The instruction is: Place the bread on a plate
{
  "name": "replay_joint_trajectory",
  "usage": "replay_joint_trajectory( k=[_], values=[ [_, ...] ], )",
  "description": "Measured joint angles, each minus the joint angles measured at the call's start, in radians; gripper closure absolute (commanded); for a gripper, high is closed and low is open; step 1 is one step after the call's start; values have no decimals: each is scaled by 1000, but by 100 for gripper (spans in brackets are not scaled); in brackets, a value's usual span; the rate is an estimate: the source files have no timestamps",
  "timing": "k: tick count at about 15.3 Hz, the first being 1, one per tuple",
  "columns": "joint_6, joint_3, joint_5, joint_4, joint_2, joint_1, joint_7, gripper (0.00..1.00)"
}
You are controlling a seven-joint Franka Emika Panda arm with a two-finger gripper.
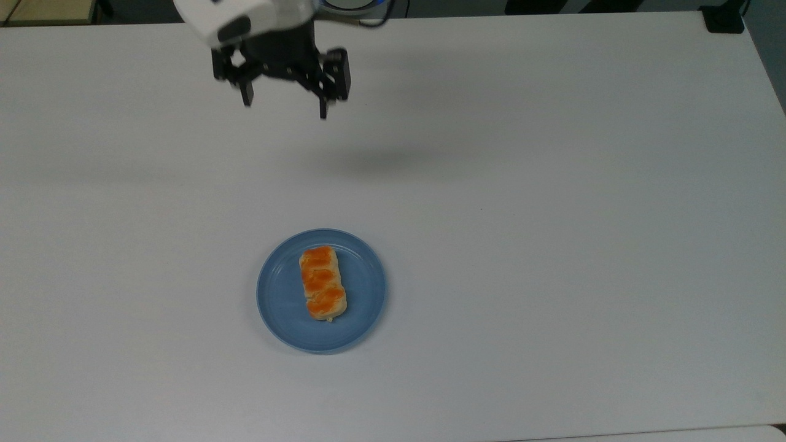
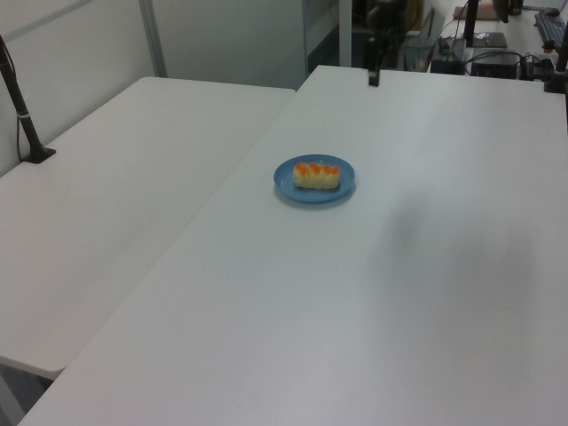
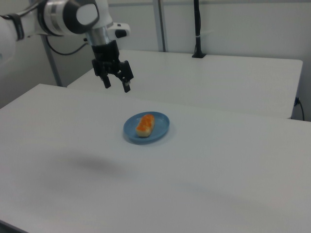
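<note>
The bread [image 1: 322, 282], a small braided loaf with orange-brown glazed bumps, lies lengthwise on the round light-blue plate [image 1: 362, 307]. Both sit on the white table in the top view's lower middle, and also appear as the bread [image 2: 317, 174] on the plate [image 2: 286, 185] in the left view and the bread [image 3: 145, 124] on the plate [image 3: 161, 130] in the right view. My gripper [image 1: 284, 104] hangs open and empty high above the table, far from the plate toward the top view's upper edge. In the right view the gripper [image 3: 116, 84] is up and left of the plate.
A second white table [image 2: 106, 204] adjoins on the left view's left, with a black post [image 2: 19, 106] clamped to it. Desks with equipment stand beyond the table's far end [image 2: 497, 44]. A dark clamp [image 1: 724, 18] sits at the top view's upper right corner.
</note>
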Motion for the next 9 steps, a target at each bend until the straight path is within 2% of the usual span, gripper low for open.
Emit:
replay_joint_trajectory(
  k=[5, 9],
  values=[
    [-56, 3, 0, -135, -136, 7, -5, 0],
    [-57, 3, 0, -209, -178, 15, -18, 0]
  ],
)
